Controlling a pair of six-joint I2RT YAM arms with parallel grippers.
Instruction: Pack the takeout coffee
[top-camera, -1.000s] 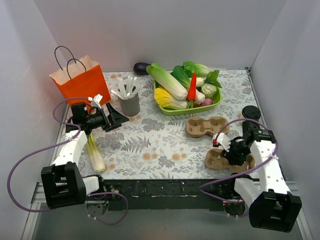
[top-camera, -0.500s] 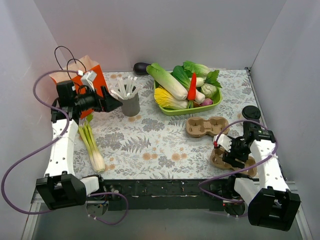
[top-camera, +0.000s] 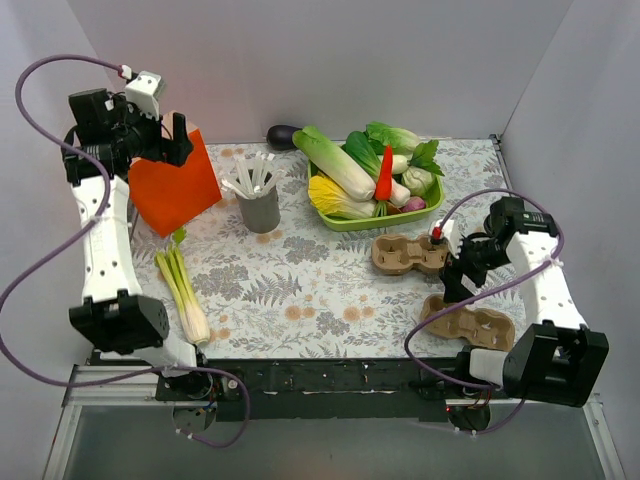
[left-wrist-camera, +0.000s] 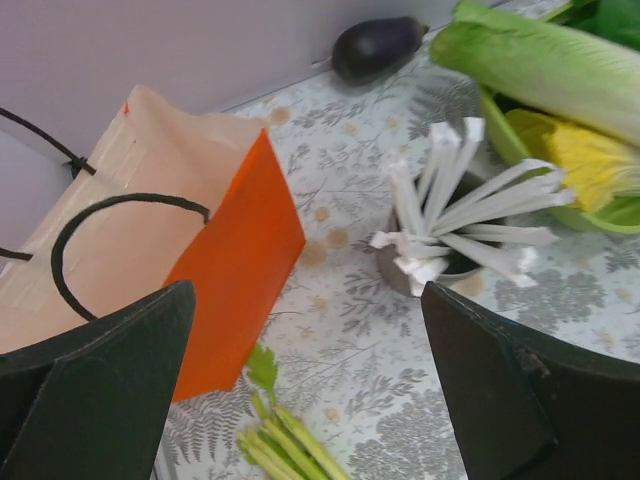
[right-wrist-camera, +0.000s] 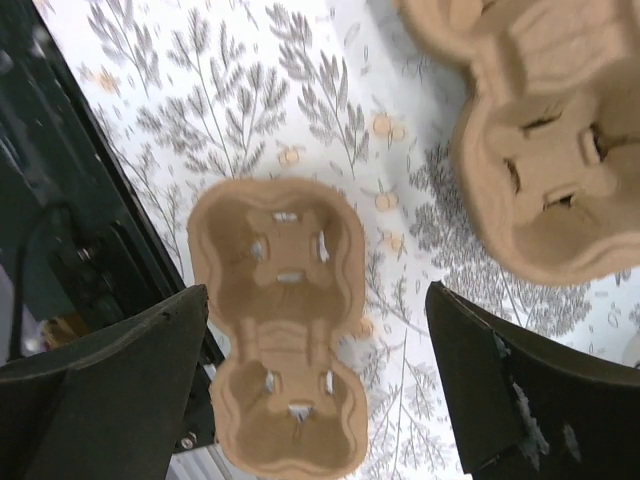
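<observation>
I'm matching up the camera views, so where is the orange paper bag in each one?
Top external: orange paper bag at far left, towards the back.
Left wrist: bag fills the left half.
Right wrist: not in it.
Shared landmark: floral tablecloth, in all three.

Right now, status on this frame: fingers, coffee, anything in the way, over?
Left fingers open, empty, above orange bag. Right fingers open, empty, above near pulp tray. Coffee cup not visible in any view. Tray wells empty.
</observation>
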